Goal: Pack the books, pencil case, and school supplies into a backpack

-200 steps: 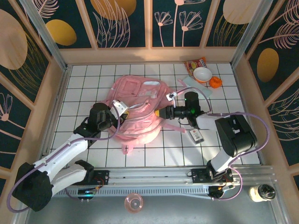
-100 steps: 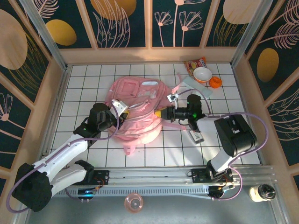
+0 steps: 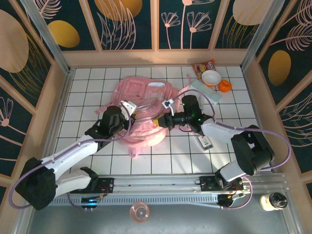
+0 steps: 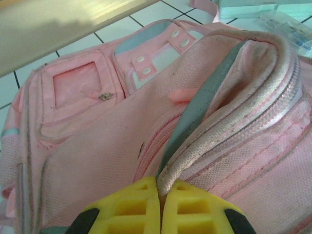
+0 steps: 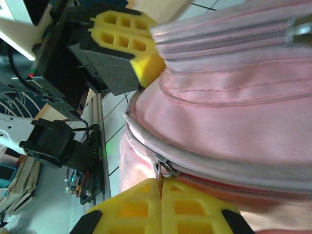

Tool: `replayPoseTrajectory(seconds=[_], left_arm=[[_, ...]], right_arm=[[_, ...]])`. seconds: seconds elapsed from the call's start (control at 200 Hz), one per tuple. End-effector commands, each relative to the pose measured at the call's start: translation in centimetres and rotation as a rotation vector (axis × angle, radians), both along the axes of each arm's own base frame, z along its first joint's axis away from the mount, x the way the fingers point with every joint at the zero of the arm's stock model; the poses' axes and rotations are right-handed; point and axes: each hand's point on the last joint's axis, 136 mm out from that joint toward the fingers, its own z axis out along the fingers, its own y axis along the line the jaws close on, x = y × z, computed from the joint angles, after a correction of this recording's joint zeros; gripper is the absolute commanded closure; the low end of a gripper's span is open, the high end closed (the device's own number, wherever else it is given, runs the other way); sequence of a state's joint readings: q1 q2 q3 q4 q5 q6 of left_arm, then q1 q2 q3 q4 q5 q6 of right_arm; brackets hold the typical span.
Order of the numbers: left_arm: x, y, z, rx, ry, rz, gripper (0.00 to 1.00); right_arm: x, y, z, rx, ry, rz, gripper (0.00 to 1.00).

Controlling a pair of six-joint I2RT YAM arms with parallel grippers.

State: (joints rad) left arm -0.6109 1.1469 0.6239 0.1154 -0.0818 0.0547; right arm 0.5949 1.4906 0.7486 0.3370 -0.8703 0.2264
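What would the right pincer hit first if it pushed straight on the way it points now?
The soft pink fabric backpack: the right pincer is shut at its zip, so pushing on drives into the bulging side. Past that bulge sits the left pincer, pinching the bag's edge; how far is unclear.

Backpack [image 3: 141,97] lies on counter [image 3: 87,87], between left gripper [image 3: 129,114] and right gripper [image 3: 158,122]. Pencil case [image 3: 207,91] lies right of right gripper, farther back. Labelled item [image 3: 205,142] lies right of it, nearer.

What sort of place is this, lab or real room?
Probably a staged robot test cell: white gridded tabletop, wood-framed floral wall panels, aluminium rail along the near edge.
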Motion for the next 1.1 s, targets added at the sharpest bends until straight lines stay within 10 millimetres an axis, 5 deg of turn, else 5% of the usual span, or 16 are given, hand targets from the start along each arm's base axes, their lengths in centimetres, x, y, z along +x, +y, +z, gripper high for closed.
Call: replayPoseTrajectory(seconds=[0.0,0.29,0.51,0.716,1.096], left_arm=[[2.4,-2.1,7.9,-0.281,-0.137,0.086,1.00],[1.2,-6.5,9.1,-0.377,-0.040,0.000,1.00],[-1.4,-4.5,9.0,-0.376,0.037,0.014,1.00],[-3.3,-5.2,7.0,-0.354,0.184,-0.042,1.00],[3.2,-5.5,9.9,-0.424,0.139,0.233,1.00]], right_arm=[[-0.1,0.2,-0.3,-0.064,0.047,-0.072,1.00],[1.1,-0.7,1.6,-0.117,0.063,-0.196,1.00],[4.4,-2.3,2.1,-0.180,0.032,-0.219,1.00],[5.3,-0.9,2.6,-0.210,-0.001,-0.131,1.00],[0.5,2.2,3.1,-0.197,0.030,-0.001,1.00]])
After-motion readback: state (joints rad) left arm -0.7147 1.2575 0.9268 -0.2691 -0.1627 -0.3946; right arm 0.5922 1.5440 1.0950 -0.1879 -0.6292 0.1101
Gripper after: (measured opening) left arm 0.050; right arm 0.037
